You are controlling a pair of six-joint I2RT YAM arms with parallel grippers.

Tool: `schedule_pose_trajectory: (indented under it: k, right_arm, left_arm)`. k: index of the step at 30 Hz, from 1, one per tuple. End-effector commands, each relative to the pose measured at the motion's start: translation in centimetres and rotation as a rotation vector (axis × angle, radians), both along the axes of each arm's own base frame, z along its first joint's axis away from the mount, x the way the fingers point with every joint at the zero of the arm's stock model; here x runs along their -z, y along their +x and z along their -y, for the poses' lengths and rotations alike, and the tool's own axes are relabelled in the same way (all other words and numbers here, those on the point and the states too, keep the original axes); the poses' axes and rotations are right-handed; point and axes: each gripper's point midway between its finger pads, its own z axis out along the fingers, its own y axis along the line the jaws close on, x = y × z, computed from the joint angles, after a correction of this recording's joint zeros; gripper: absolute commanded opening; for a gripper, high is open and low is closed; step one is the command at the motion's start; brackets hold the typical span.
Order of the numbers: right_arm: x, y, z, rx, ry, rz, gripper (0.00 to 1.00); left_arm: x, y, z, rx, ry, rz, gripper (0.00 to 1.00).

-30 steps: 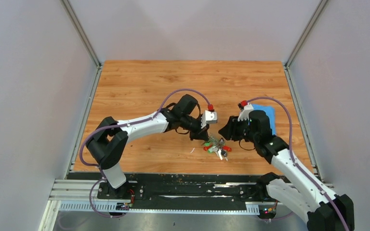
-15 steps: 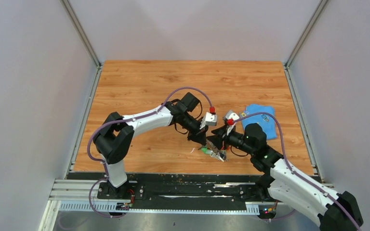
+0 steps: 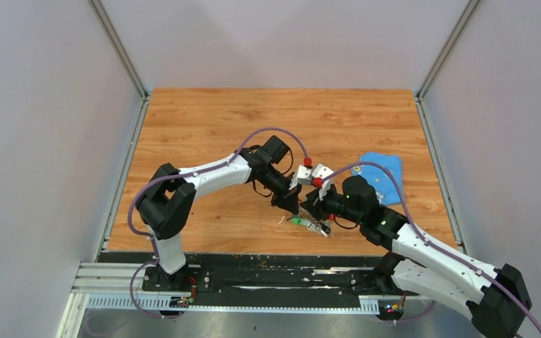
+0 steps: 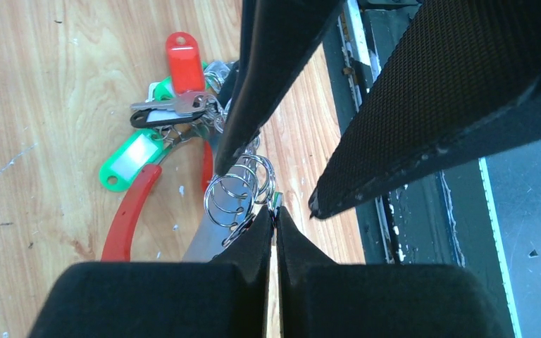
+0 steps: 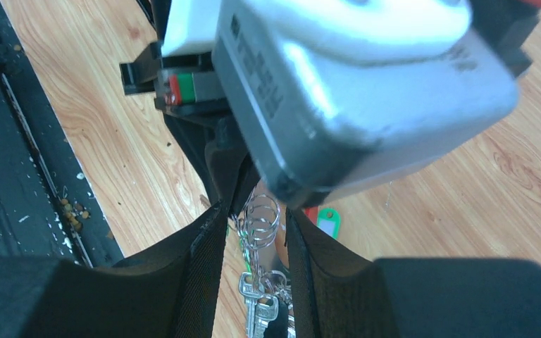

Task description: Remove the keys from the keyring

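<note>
The left hand [image 4: 275, 211] is pinched shut on the keyring [image 4: 243, 191], low in the centre of the left wrist view. The right hand [image 5: 256, 215] stands narrowly parted, one finger on either side of the coils. The keys [image 4: 172, 107] lie on the counter [image 4: 49, 77], towards the upper left.

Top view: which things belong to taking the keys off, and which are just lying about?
In the job: keys, keyring, left gripper shut on the keyring, right gripper open around it.
Lying about: blue cloth.
</note>
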Motion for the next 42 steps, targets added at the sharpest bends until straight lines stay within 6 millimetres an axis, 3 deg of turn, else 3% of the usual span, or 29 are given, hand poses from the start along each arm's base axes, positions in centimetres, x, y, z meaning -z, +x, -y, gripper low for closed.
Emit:
schedule_pose_trajectory:
  k: [1, 16, 24, 36, 42]
  right_arm:
    - [0.3, 0.2, 0.5, 0.002, -0.088, 0.022, 0.39]
    - [2.2, 0.3, -1.2, -0.055, -0.143, 0.05, 0.34]
    - [3.0, 0.6, -1.0, -0.048, -0.182, 0.06, 0.32]
    - [3.6, -0.5, -0.1, 0.002, -0.037, 0.102, 0.33]
    - [2.2, -0.7, 0.7, 0.026, 0.067, 0.222, 0.36]
  left_arm:
    - [-1.2, 0.4, -0.6, 0.003, -0.04, 0.0, 0.0]
    - [-2.2, 0.5, -0.6, 0.005, -0.064, 0.01, 0.0]
    - [-1.9, 0.7, -0.7, -0.004, -0.053, 0.013, 0.0]
    - [-2.3, 0.5, -1.0, 0.001, -0.077, 0.004, 0.0]
    - [-2.6, 0.5, -1.1, -0.006, -0.08, 0.022, 0.0]
